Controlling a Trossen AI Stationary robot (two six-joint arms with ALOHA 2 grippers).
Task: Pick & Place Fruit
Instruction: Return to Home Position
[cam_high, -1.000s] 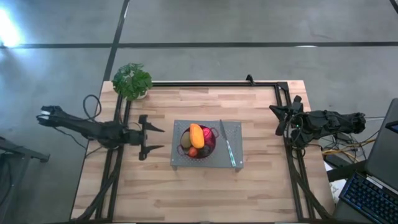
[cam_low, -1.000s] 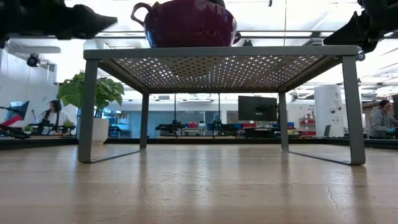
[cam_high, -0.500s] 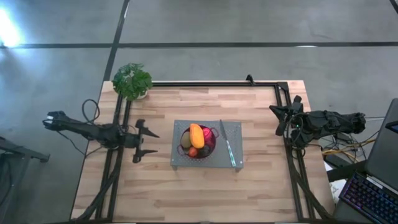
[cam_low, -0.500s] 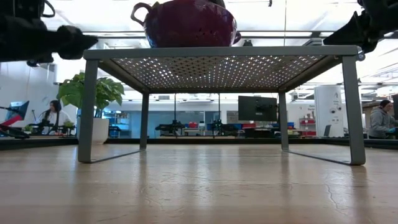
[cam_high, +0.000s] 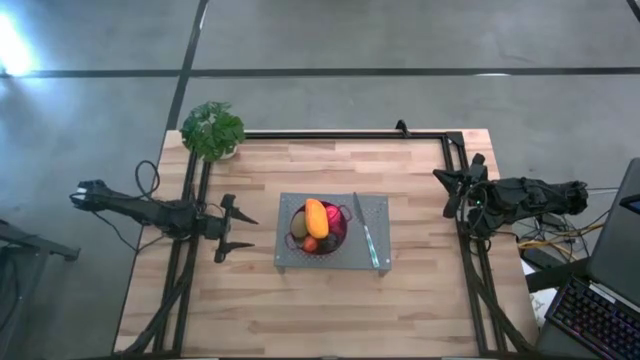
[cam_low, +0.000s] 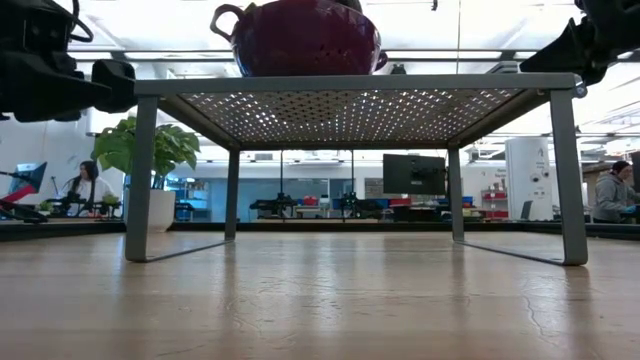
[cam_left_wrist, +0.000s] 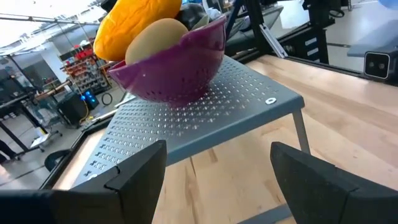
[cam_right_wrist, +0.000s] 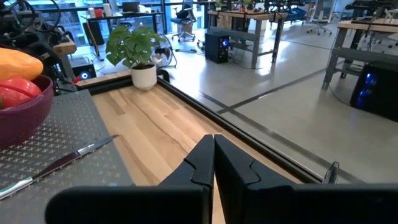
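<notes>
Purple for the strainer bowl (cam_low: 300, 40), set left of centre on the grey perforated shelf (cam_high: 340, 260) in the middle of the wooden table (cam_high: 300, 310). Found the fruit (cam_high: 315, 217) heaped inside it, oblong orange piece uppermost. Saw a slim knife (cam_high: 366, 232) lying on the shelf just beside the bowl. Found the left gripper (cam_high: 243, 231) hovering left of the shelf, fingers spread wide, empty. Found the right gripper (cam_right_wrist: 213, 149) at the table's right edge, fingers pressed together on nothing. Noted a potted plant (cam_high: 212, 130) at the far left corner.
</notes>
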